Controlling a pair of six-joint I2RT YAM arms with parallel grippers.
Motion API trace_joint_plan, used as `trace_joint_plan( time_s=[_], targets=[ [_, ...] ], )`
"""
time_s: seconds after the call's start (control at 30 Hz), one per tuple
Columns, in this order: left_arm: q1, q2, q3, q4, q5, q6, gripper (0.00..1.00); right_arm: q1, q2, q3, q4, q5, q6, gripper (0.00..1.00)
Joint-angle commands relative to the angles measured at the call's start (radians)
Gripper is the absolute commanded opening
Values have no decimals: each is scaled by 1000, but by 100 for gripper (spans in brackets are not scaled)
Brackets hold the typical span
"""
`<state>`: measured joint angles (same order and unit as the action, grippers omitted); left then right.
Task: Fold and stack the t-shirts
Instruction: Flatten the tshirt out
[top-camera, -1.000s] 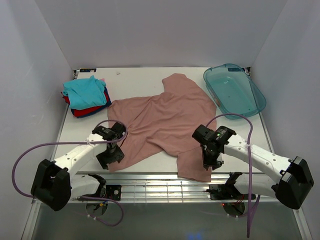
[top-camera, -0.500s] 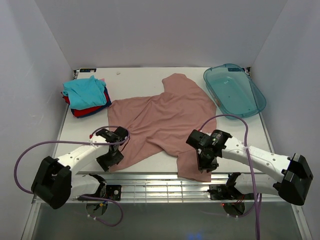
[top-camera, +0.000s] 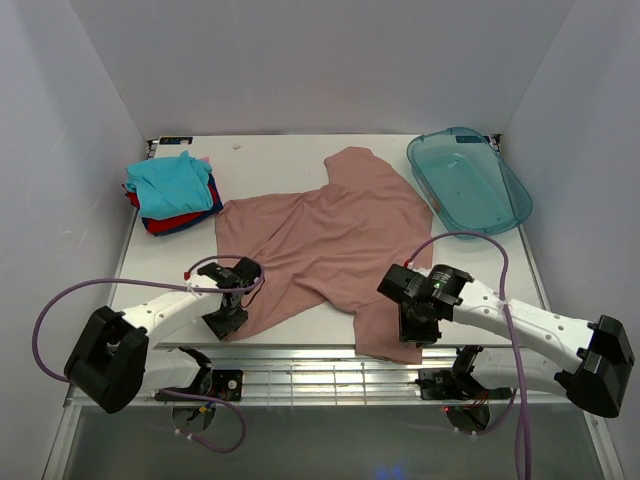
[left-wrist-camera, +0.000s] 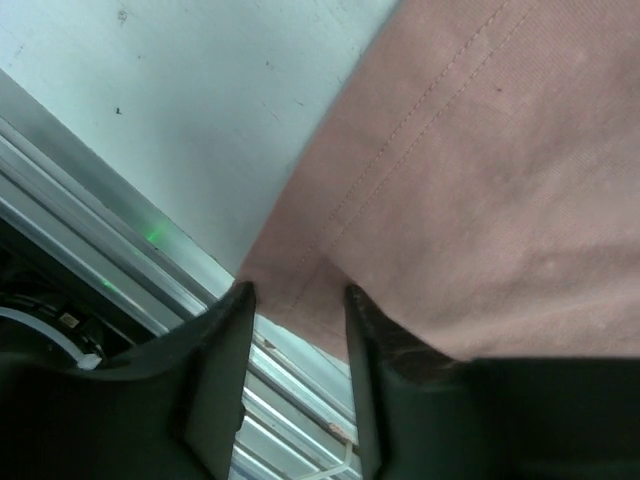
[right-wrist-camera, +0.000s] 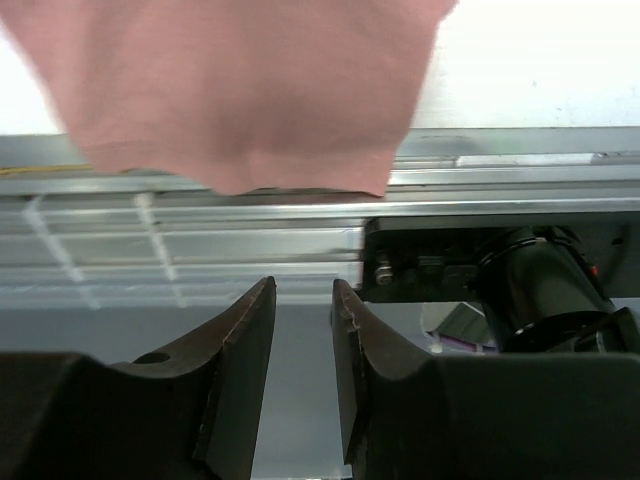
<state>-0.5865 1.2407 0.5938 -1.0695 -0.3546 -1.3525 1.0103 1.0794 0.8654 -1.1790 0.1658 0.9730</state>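
White table (top-camera: 280, 160), rumpled dusty-pink t-shirt (top-camera: 330, 235), hem over near edge

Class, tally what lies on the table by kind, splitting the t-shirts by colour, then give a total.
Pink t-shirt: 1
Teal t-shirt: 1
Red t-shirt: 1
Dark-blue t-shirt: 1
Plastic tray: 1
Total: 5

The stitched hem corner of the dusty-pink t-shirt (left-wrist-camera: 480, 180) is recorded between the parted fingertips of the left gripper (left-wrist-camera: 297, 291), with cloth spread ahead and rightward, white table (left-wrist-camera: 200, 100) ahead-left, and aluminium rail (left-wrist-camera: 90, 260) leftward.
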Motion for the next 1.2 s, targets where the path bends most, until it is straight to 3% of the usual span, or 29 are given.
trace_joint_plan(
  time_s=[0.0, 0.17, 0.27, 0.33, 0.37, 0.43, 0.47, 0.5, 0.9, 1.17],
  targets=[
    [-4, 51, -81, 126, 28, -57, 46, 5, 31, -101, -25, 41, 59, 36],
    [-7, 97, -63, 128, 35, -37, 17, 7, 82, -154, 51, 41, 56, 36],
    [-15, 128, -54, 126, 42, -27, 18, 7, 93, -158, 68, 44, 58, 36],
    [-16, 114, -61, 125, 55, -27, 33, 7, 109, -151, 58, 51, 58, 36],
    [-19, 105, -68, 126, 57, -31, 33, 7, 116, -151, 59, 57, 56, 36],
    [-21, 77, -77, 128, 66, -39, 22, 7, 140, -154, 70, 69, 56, 36],
    [-21, 71, -74, 125, 65, -42, 6, 7, 155, -154, 76, 83, 55, 36],
    [-21, 66, -69, 120, 63, -42, 0, 7, 189, -152, 76, 90, 53, 36],
    [-21, 19, -54, 88, 45, -30, 0, 7, 369, -160, 188, 176, 33, 47],
    [-21, 26, -34, 77, 36, -16, 0, 1, 412, -242, 354, 144, 33, 47]
  ],
)
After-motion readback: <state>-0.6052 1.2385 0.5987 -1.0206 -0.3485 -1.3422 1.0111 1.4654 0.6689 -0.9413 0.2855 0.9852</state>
